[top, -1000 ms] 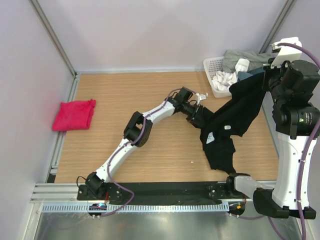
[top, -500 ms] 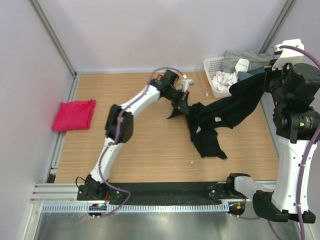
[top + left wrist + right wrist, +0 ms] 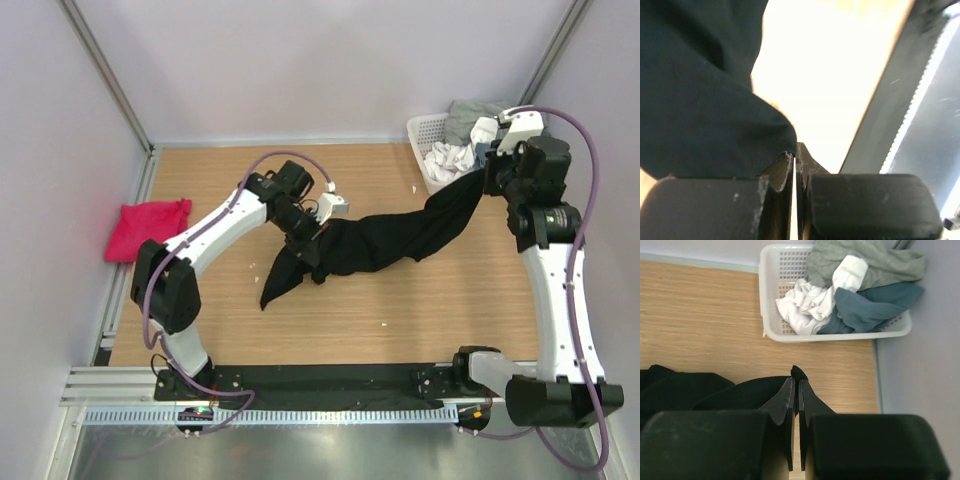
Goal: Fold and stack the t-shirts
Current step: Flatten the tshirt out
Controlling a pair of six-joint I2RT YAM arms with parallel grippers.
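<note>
black t-shirt (image 3: 390, 235): was soft, light, limp cloth, likely to sag and slip; best taken at hem or shoulder corners | hung stretched between both grippers | left gripper (image 3: 796, 150): pinched closed on one edge | right gripper (image 3: 795, 382): pinched closed on the other end (basket (image 3: 840, 336) lay just beyond its tips) | pink t-shirt (image 3: 148, 228): lay well beyond the left gripper, untouched

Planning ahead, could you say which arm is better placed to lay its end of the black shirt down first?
Probably left: left gripper holds the black shirt over the middle of the table; right gripper sits beside the basket.
</note>
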